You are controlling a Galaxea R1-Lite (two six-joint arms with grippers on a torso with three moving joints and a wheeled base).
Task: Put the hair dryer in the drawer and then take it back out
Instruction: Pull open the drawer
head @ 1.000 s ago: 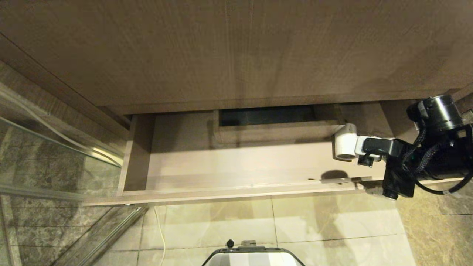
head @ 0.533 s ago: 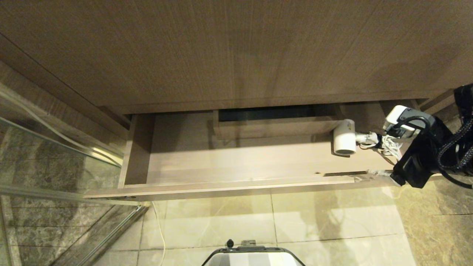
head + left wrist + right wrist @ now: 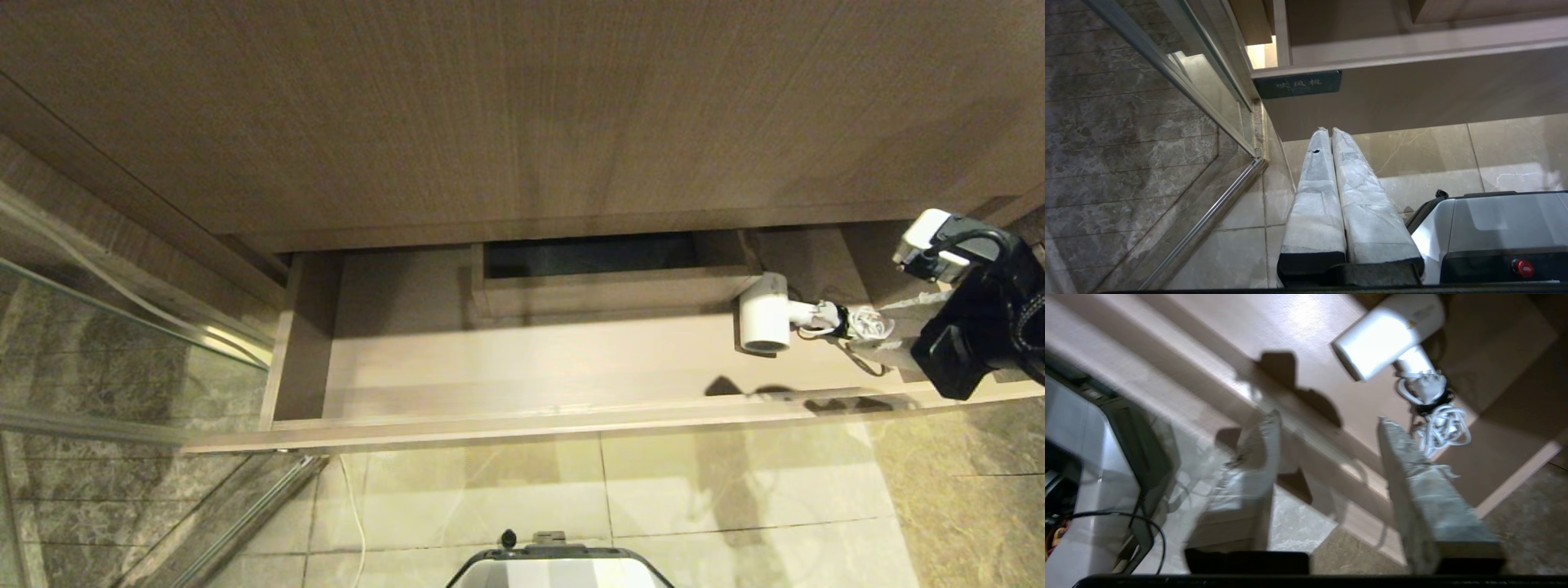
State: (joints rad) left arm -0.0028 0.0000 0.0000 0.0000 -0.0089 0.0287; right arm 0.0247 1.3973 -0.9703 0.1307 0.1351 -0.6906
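Your hair dryer lies on the floor of the open drawer, at its right end, just in front of the boxed cut-out at the back. In the head view its white barrel runs front to back, open mouth toward the drawer front, and the short handle sticks out sideways toward the right gripper, ending in the bundled cord. So the long line you have to deal with is handle-and-cord pointing at your tool, with the barrel crossing that line at the far end.

From the right gripper the dryer sits ahead and inward, toward the drawer's middle, with the cord bundle the nearest part and the barrel beyond it. In the right wrist view the two padded fingers stand apart with nothing between them; one tip is just beside the cord coil, and the gripper hangs over the drawer's front rail rather than over the dryer. It holds nothing.

The left gripper is parked low by the base, fingers pressed together, well apart from the dryer, so the right arm is plainly the nearer one.

I judge the dryer is now placed in the drawer; taking it back out calls for you to reach inward past the cord and span the handle or barrel crosswise.
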